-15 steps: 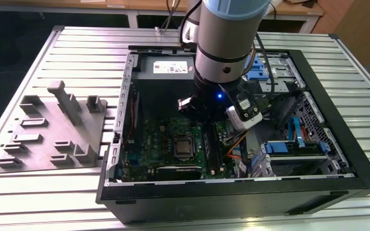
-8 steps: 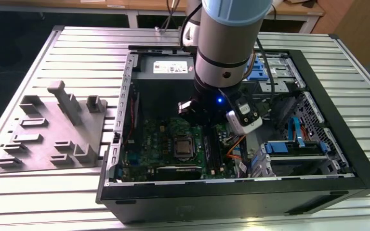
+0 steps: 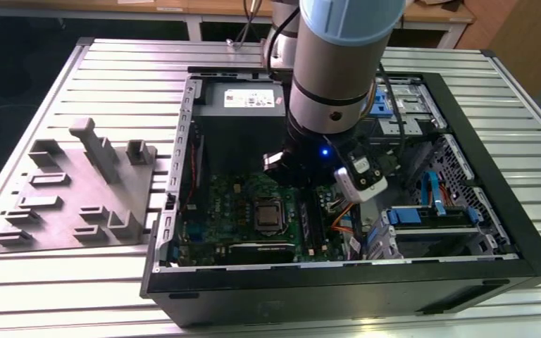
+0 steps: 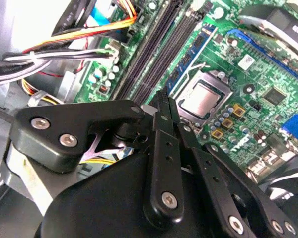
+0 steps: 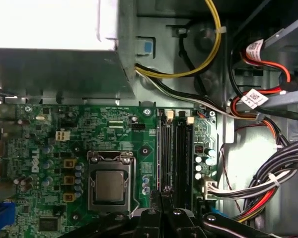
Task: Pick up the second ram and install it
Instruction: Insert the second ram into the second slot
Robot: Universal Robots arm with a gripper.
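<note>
My gripper (image 4: 162,101) is shut, its black fingers pressed together with nothing visible between them. It hangs inside the open computer case (image 3: 346,282), low over the green motherboard (image 5: 114,129). In the first wrist view the gripper (image 5: 161,194) sits at one end of the long dark memory slots (image 5: 174,148), between them and the processor socket (image 5: 109,183). The same slots (image 4: 154,54) run away from the fingertips in the second wrist view. I cannot tell the second ram apart from these dark slots, so whether a stick sits in them is unclear.
The arm (image 3: 332,84) reaches down into the case from above. A grey power-supply box (image 3: 242,98) lies at the case's far end. Bundled cables (image 5: 268,183) and drive bays (image 3: 430,211) crowd the side beyond the slots. A grey fixture block (image 3: 78,190) stands on the table at the exterior view's left.
</note>
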